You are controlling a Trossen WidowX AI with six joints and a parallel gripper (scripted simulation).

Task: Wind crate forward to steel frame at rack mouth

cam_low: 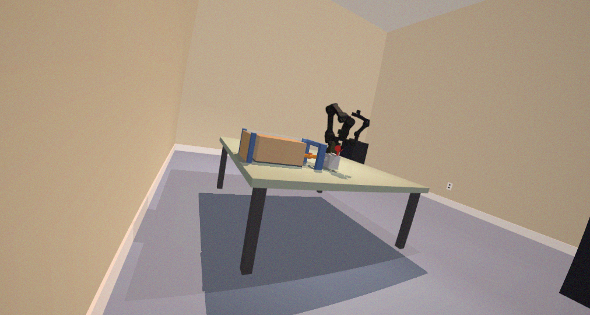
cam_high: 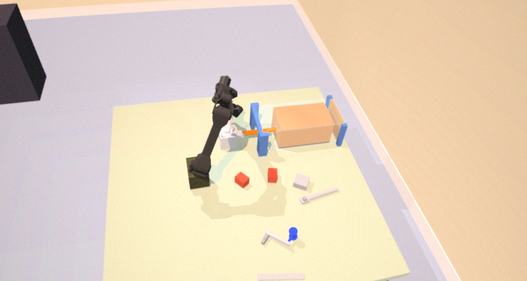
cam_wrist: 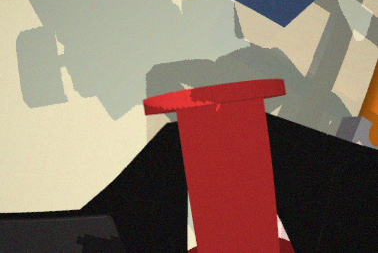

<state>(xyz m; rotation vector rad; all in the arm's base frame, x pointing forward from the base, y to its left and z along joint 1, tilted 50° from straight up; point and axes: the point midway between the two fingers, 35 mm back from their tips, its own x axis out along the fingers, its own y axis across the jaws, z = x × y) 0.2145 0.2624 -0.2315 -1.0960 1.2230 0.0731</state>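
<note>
The tan crate [cam_high: 304, 116] [cam_low: 278, 149] sits flat inside the clear-panelled cubby. A gap shows between its front and the blue frame [cam_high: 263, 147] [cam_low: 320, 157] at the mouth. An orange strap [cam_high: 251, 132] [cam_wrist: 372, 96] runs from the crate through the frame to the pale grey winch [cam_high: 228, 142] [cam_low: 332, 162]. The winch handle's pale arm stands over the winch top, partly hidden by my arm. My gripper [cam_wrist: 213, 128] is shut on the handle's red knob [cam_wrist: 227, 154] [cam_low: 337, 148], above and behind the winch. The key in the hole is hidden.
Two red blocks [cam_high: 241, 179] [cam_high: 272, 175], a grey block [cam_high: 301, 181] and a wrench [cam_high: 320, 195] lie in front of the cubby. A blue-knobbed crank [cam_high: 293, 232] and a flat bar [cam_high: 280, 277] lie nearer the front. The blue frame stands close beside the winch.
</note>
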